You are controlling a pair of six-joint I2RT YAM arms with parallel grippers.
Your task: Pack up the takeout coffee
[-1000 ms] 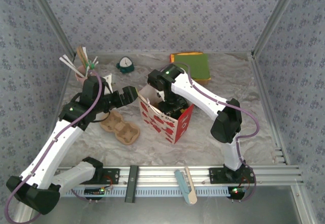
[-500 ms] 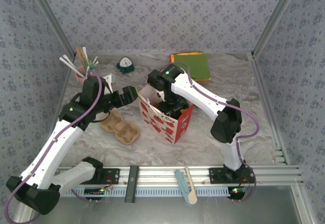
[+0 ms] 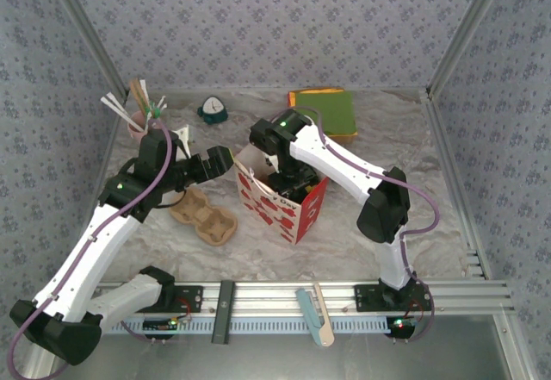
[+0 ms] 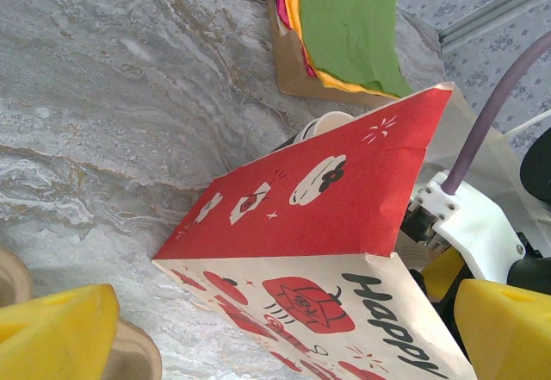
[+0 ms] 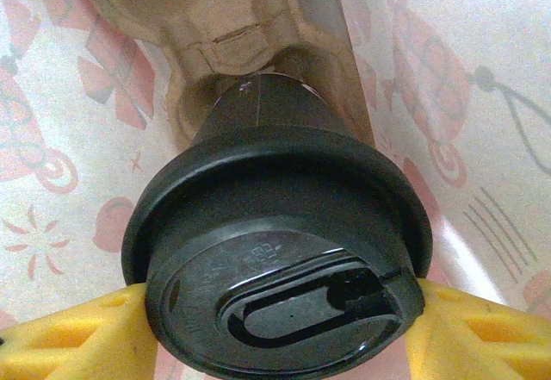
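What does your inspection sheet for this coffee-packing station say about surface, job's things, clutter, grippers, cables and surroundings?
Surface: marbled sheet, wrinkled.
Job's things: lidded cup inside paper bag; second cup's white rim past the bag's red side.
Clutter: cup carrier, pink cup of straws, coloured sheets.
Grippers: left gripper open beside bag; right gripper closed on the lid.
Cables: purple cables along arms.
Surroundings: patterned walls.
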